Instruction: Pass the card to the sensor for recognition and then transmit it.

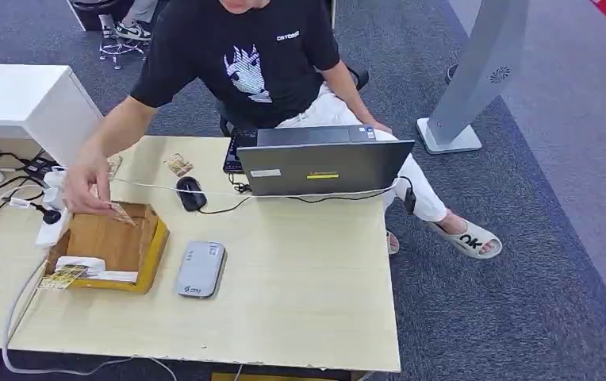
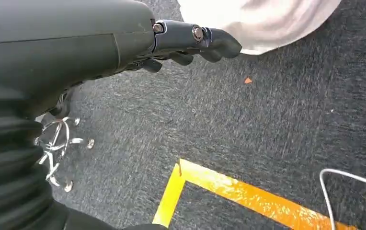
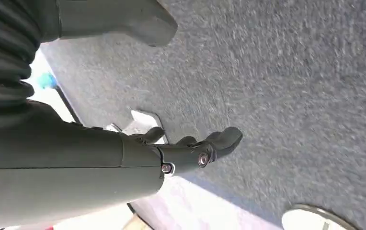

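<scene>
- Left hand [image 2: 190, 43] hangs over grey carpet [image 2: 248, 129], fingers loosely curled, holding nothing.
- Right hand [image 3: 190, 148] hangs likewise, fingers slightly apart, empty.

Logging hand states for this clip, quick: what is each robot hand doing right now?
Left hand: hanging over the carpet, holding nothing, fingers loosely apart, open.
Right hand: also over the carpet, holding nothing, open.

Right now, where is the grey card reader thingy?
In the head view, the grey card reader lies flat on the table, left of centre, just right of the open cardboard box and nearer than the laptop.
</scene>
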{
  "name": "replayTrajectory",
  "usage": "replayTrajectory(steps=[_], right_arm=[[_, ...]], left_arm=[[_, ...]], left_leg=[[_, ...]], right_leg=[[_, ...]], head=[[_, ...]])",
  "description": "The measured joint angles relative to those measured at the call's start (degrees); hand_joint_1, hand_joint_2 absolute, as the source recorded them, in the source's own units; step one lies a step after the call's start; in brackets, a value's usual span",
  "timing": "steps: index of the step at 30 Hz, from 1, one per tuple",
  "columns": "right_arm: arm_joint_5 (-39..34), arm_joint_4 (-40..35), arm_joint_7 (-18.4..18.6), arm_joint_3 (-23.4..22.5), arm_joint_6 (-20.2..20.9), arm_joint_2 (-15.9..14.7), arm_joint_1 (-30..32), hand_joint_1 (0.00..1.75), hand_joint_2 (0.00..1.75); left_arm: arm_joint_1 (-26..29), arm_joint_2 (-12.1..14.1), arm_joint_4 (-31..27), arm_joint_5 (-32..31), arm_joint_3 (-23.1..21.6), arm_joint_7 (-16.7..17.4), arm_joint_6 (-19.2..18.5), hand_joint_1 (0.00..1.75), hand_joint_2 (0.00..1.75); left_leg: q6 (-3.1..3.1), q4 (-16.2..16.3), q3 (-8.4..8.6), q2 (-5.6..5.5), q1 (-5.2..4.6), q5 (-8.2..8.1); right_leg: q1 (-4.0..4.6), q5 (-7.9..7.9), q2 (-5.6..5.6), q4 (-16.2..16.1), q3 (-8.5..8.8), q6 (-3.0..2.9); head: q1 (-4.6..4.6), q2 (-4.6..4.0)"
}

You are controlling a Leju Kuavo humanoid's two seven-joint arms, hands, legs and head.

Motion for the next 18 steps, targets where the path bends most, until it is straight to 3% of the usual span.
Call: replayTrajectory(steps=[11,18], right_arm=[[-0.31,-0.07,-0.63,1.45,-0.30,0.20,0.20,0.00,1.75],[-8.42,-1.01,-1.71,5.95,3.94,-0.50,1.50,0.00,1.75]], left_arm=[[0.15,0.31,0.26,0.24,-0.55,0.99,0.00,0.00,1.75],[1.29,1.71,0.24,5.95,-5.56,2.03,-4.16,0.00,1.75]], left_leg=[[0.00,0.00,0.00,0.00,0.00,0.00],[0.00,0.00,-0.01,0.00,0.00,0.00]], right_leg=[[0.00,0.00,0.00,0.00,0.00,0.00],[0.00,0.00,0.00,0.00,-0.01,0.00]], head=[[0.00,0.00],[0.00,0.00]])
